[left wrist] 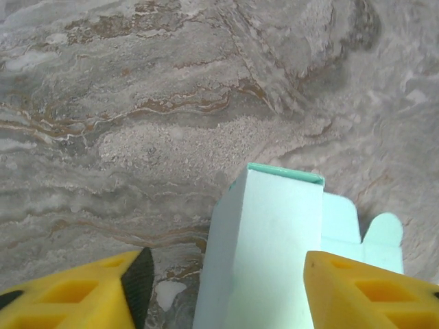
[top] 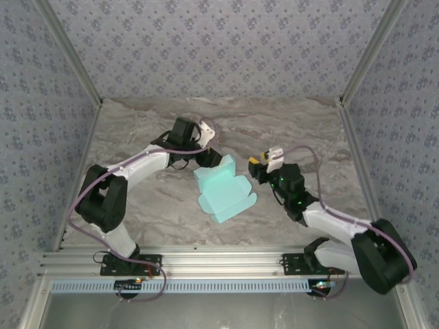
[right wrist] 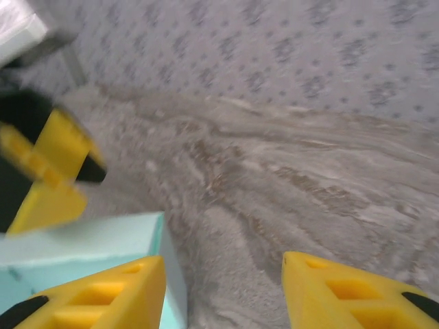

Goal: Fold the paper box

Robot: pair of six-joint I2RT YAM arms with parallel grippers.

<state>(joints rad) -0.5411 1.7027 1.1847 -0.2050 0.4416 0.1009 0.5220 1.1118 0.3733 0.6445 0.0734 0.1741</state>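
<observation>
The paper box (top: pixel 221 186) is light cyan card, partly folded, lying mid-table with a raised box part at its far end and flaps spread toward the near side. My left gripper (top: pixel 208 158) hovers at the box's far left corner. In the left wrist view the left gripper (left wrist: pixel 230 288) is open, with the box (left wrist: pixel 274 240) between the yellow fingers (left wrist: pixel 103 291) and a clear gap on the left side. My right gripper (top: pixel 259 166) sits just right of the box. It is open (right wrist: pixel 223 295) over bare table, the box's edge (right wrist: pixel 82 250) beside its left finger.
The marble-patterned table (top: pixel 137 199) is walled by patterned panels at the back and sides. An aluminium rail (top: pixel 219 264) runs along the near edge with both arm bases on it. The left gripper's yellow finger (right wrist: pixel 48 171) shows at the left of the right wrist view.
</observation>
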